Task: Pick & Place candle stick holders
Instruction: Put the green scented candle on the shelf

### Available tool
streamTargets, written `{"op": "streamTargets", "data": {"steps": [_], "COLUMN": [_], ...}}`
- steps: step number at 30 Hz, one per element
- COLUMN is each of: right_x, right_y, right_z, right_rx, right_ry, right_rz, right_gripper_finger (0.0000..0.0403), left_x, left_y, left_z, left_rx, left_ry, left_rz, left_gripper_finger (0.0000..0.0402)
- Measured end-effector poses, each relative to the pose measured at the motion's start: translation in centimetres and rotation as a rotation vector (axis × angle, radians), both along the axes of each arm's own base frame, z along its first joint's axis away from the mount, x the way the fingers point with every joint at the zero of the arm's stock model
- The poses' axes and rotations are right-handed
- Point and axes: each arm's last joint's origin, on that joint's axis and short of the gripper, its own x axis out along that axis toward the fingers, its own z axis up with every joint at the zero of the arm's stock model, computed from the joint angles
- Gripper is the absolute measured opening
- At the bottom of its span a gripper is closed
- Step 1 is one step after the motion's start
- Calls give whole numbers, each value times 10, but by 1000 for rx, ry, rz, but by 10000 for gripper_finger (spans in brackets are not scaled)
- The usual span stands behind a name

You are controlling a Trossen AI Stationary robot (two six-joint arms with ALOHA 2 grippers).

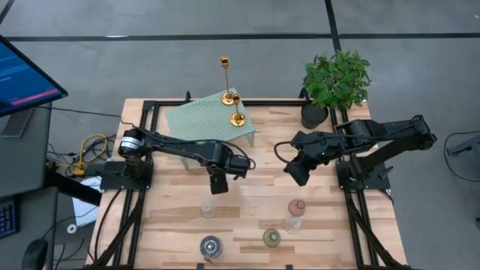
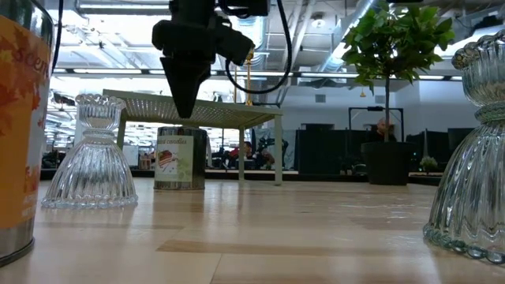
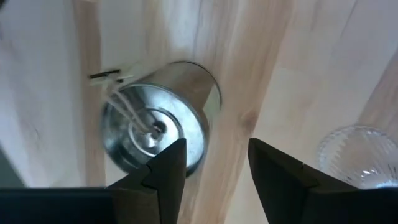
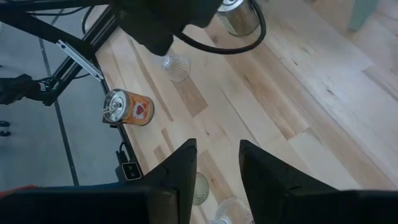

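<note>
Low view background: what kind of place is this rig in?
Likely an open-plan office or lab: exposed ceiling ducts and strip lights, desks with dark screens behind the light wooden table, and a blue-lit monitor beside it.

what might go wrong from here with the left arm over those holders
The open left gripper hangs near the clear glass holder; descending off-centre could tip it. The tin can holder sits at the table's front edge and could be nudged off. The two gold candlesticks on the rack look top-heavy.
</note>
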Motion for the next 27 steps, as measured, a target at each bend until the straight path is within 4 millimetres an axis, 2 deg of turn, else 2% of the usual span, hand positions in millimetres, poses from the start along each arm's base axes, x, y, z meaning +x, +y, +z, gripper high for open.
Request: {"op": "streamTargets", "data": {"steps": [6,11,14,20,27], "right_x": [1,1,1,1,1], "right_y": [1,1,1,1,2], "right_z": [1,1,1,1,1], "right_rx": [18,18,13,11,11], "right_ry": [-16,-19,-20,-19,-19], "right_rz": [12,13,19,21,24], "right_gripper_finger": [111,111,111,111,111], "left_x": [5,6,5,5,5], "left_y": [-2,-2,-2,4,4], "left_z": [-21,-22,-20,-20,-19], "left_rx": [-11,-17,-44,-104,-108], "left_ry": [77,76,68,78,78], "left_rz": [-8,-6,-8,9,10], "left_gripper_finger": [166,158,125,14,5]}}
